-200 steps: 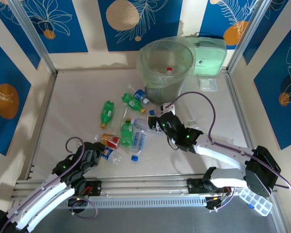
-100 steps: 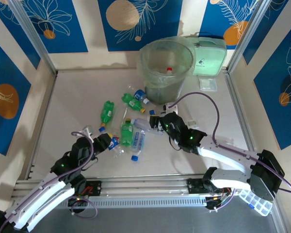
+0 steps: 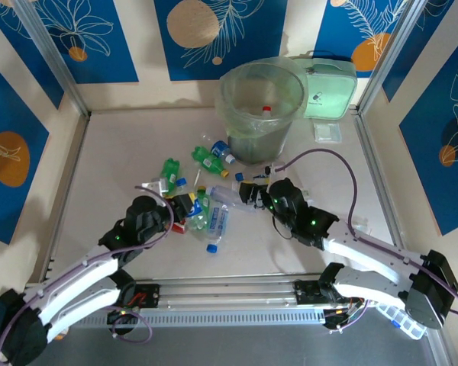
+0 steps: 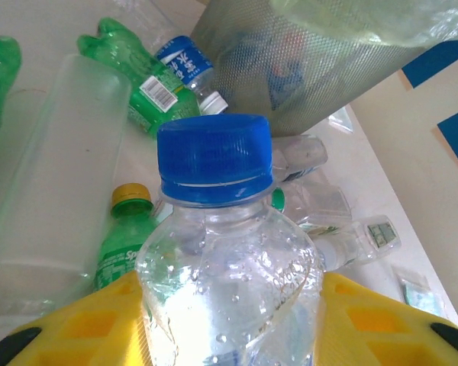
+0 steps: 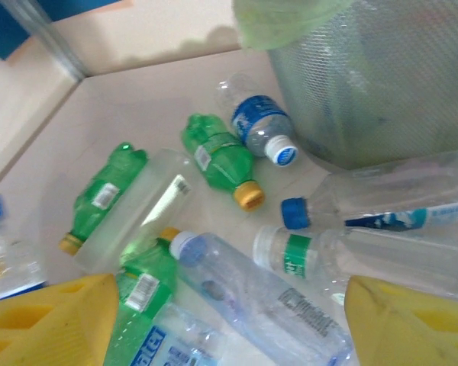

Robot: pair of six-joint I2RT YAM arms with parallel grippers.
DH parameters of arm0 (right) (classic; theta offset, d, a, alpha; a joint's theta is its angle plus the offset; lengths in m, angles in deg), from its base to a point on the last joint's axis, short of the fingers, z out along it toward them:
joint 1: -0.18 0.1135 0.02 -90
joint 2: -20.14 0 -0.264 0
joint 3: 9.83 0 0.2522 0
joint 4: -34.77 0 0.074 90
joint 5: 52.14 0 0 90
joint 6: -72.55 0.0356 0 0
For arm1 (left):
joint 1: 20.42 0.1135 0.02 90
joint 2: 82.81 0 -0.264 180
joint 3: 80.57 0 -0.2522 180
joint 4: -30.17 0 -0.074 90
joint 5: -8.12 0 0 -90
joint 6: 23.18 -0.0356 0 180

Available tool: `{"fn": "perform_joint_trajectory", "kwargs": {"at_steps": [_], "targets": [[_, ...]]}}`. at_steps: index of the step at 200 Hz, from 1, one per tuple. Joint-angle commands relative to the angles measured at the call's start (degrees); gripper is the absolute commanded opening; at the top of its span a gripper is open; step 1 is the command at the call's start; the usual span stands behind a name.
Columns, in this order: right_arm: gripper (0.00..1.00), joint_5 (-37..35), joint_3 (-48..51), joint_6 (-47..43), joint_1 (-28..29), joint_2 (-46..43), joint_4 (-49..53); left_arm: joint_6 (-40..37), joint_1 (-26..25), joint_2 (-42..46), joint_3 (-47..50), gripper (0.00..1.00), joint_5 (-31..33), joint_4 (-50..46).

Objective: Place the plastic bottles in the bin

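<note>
My left gripper (image 3: 185,207) is shut on a clear bottle with a blue cap (image 4: 221,259). The bottle stands upright between the yellow fingers (image 4: 84,320) and is held over the pile. The bin (image 3: 225,95), a grey-green bucket with a pale green bag, stands at the back; its mesh wall (image 4: 313,69) rises just beyond the held bottle. Several green and clear bottles lie in front of it, such as a green one (image 3: 168,177) and a blue-labelled one (image 5: 256,122). My right gripper (image 5: 233,320) hangs open above a clear white-capped bottle (image 5: 267,297).
A flat mint-green case (image 3: 328,90) leans behind the bin on the right, with a small clear packet (image 3: 327,131) in front of it. A clear compartment box (image 3: 403,316) sits at the near right corner. Aluminium rails border the table.
My left gripper has risen from the front edge of the pile and moved toward the bin, lifting the blue-capped clear bottle. The right gripper has shifted slightly to the right and stayed open.
</note>
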Motion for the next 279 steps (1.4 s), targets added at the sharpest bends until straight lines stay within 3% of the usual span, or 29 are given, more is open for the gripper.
{"fn": "perform_joint_trajectory", "kwargs": {"at_steps": [1, 32, 49, 61, 99, 122, 149, 186, 233, 253, 279], "targets": [[0.81, 9.5, 2.5, -3.7, -0.3, -3.4, -7.1, -1.7, 0.7, -4.5, -2.2, 0.35, -4.1, 12.2], [0.85, 18.6, 3.0, -6.2, -0.4, -3.8, -10.2, 0.3, 2.5, -11.7, -1.9, 0.35, -15.2, 26.5], [0.87, 17.8, 2.3, -6.5, 0.8, -1.5, -11.3, 1.9, 3.3, -14.1, -1.5, 0.35, -21.1, 32.8], [0.88, 17.7, 1.6, -6.6, 2.0, 1.0, -12.3, 3.0, 3.8, -14.8, -1.0, 0.35, -23.0, 35.6], [0.85, 27.7, 0.0, -14.6, 4.7, 6.1, -13.9, 5.3, 4.7, -14.2, 0.7, 0.33, -27.6, 41.7], [0.88, 36.4, -0.5, -13.3, 3.4, 7.2, -15.4, 7.1, 4.8, -15.9, 1.6, 0.31, -30.3, 46.3], [0.89, 41.4, 0.1, -9.6, 1.2, 8.0, -17.8, 9.7, 4.8, -20.4, 2.4, 0.30, -34.1, 54.7], [0.78, 49.9, 2.5, -0.9, -5.2, 8.5, -24.5, 12.5, 4.7, -25.2, 2.4, 0.24, -38.3, 63.8], [0.55, 51.7, 2.7, 1.3, -6.3, 8.8, -25.5, 11.5, 4.5, -24.3, 2.4, 0.24, -38.4, 62.3], [0.46, 51.7, 2.9, 2.1, -7.0, 8.8, -25.7, 11.0, 4.3, -23.7, 2.5, 0.31, -38.2, 61.4], [0.41, 50.7, 3.0, 2.0, -7.1, 8.2, -24.9, 9.9, 4.2, -21.8, 2.9, 0.55, -37.1, 58.7]]}}
